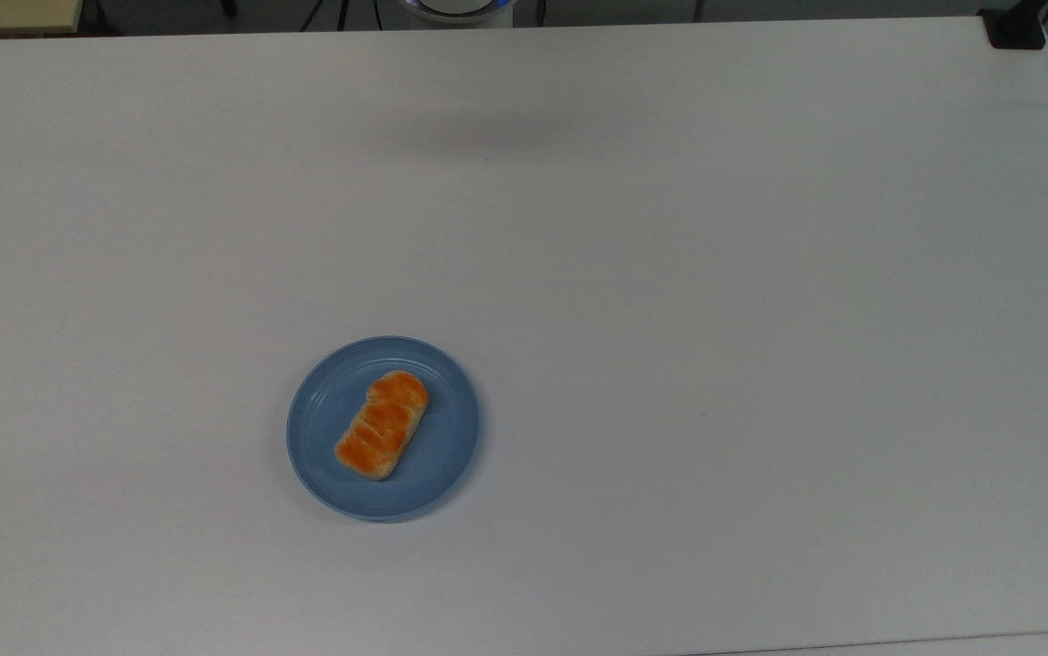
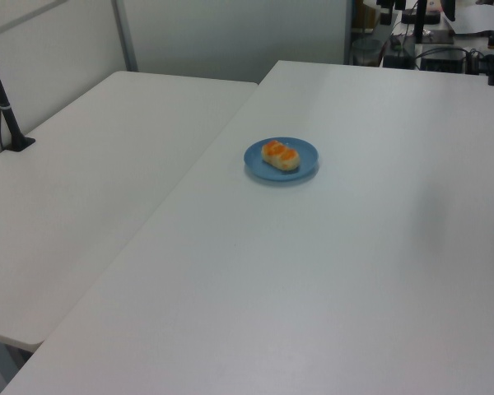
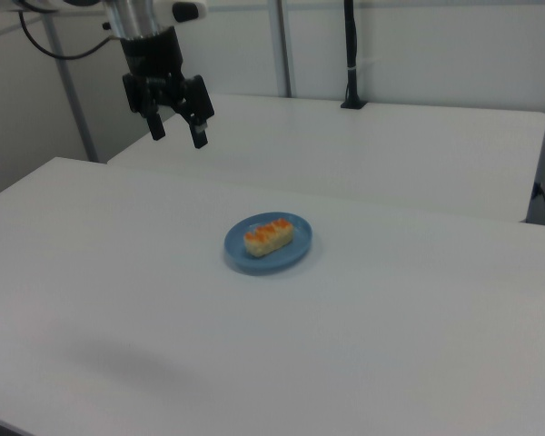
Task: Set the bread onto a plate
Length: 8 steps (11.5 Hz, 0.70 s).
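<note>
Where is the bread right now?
The bread lies on the blue plate, left of centre and toward the lower edge of the white table in the top view, with its long axis running diagonally.

even, soft overhead light, no hard glare

the white table [image 1: 670, 273] is bright and flat-lit; a faint blurred shadow lies near its far edge in the top view and a soft one low at the right view's left. the plate [image 1: 384, 428] casts a thin shadow on its near side. the left view looks slightly hazy.
</note>
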Tool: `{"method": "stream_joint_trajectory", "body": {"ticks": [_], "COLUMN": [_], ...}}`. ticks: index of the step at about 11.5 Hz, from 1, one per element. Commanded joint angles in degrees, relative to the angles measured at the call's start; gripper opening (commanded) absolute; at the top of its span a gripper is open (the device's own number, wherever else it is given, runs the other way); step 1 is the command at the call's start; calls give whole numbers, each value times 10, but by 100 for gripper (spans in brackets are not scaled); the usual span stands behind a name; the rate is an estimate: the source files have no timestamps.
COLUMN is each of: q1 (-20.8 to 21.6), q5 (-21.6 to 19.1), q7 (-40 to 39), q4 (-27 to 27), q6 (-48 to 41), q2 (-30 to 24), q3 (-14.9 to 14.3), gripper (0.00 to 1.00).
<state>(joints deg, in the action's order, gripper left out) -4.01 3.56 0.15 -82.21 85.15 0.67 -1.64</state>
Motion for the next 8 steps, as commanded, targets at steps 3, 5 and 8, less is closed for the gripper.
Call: {"method": "stream_joint_trajectory", "body": {"ticks": [3, 5, 8], "q1": [-8, -9, 1], "q5": [-2, -4, -7], "q7": [-85, -139, -51], "q4": [-83, -81, -81], "q6": [122, 99, 96], "q2": [-19, -19, -18], "q3": [3, 3, 5], "gripper": [100, 100, 100]}}
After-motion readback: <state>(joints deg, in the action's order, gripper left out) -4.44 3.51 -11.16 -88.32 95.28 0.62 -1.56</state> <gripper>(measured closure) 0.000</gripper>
